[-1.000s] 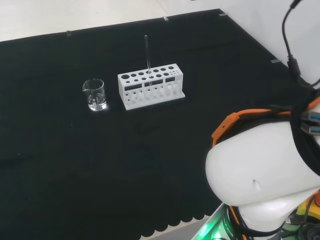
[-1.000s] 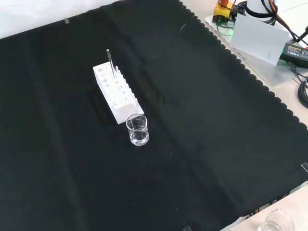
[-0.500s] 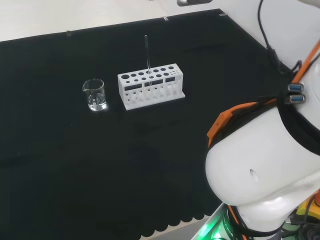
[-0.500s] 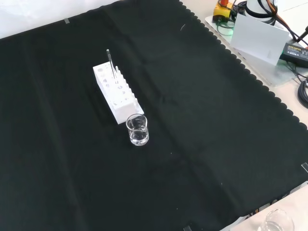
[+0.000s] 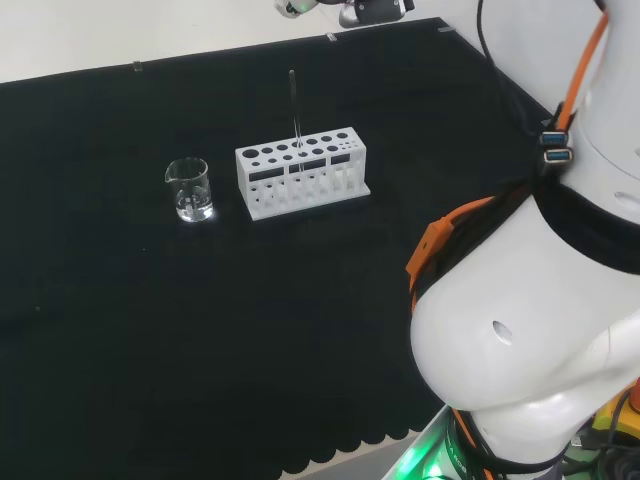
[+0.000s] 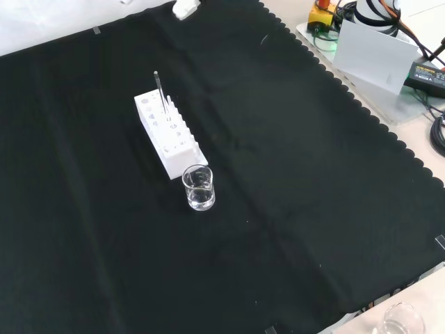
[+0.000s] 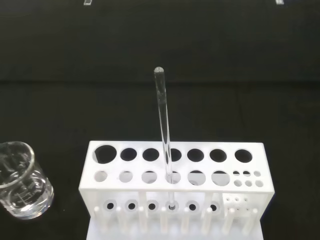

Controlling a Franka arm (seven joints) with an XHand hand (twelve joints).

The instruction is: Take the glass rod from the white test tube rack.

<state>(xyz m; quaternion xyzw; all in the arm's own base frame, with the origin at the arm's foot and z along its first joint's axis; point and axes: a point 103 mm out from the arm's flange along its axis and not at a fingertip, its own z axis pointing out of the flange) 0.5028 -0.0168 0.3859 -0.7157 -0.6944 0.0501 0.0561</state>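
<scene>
Since half a second ago the arm's white links (image 5: 540, 330) have swung up at the right of the head view, and a white part of the hand (image 6: 186, 8) has come in at the top edge of the front view; rack, rod and beaker lie where they were. Too little of the hand shows to tell whether its fingers are straight or curled, and it is well apart from the rack. One white rack (image 5: 302, 172) stands on the black cloth (image 5: 150, 330), a little above and left of the head view's middle. The wrist view shows its top plate with two rows of large round holes and a cluster of small holes at one end. One glass rod (image 7: 164, 135) stands in a hole of the nearer row, about midway along the rack (image 7: 175, 192), and its lower tip rests in a dimple of the base plate. Its long axis runs nearly straight up, with the rounded top end leaning slightly away from the rack's small-hole end. No other hole can be seen to hold anything. One small clear beaker (image 5: 188, 189) stands left of the rack in the head view, near but apart; whether it holds liquid is unclear. In the front view the beaker (image 6: 198, 187) sits just below the rack's (image 6: 167, 136) lower end, and the rod (image 6: 160, 90) rises from the rack's upper half.
</scene>
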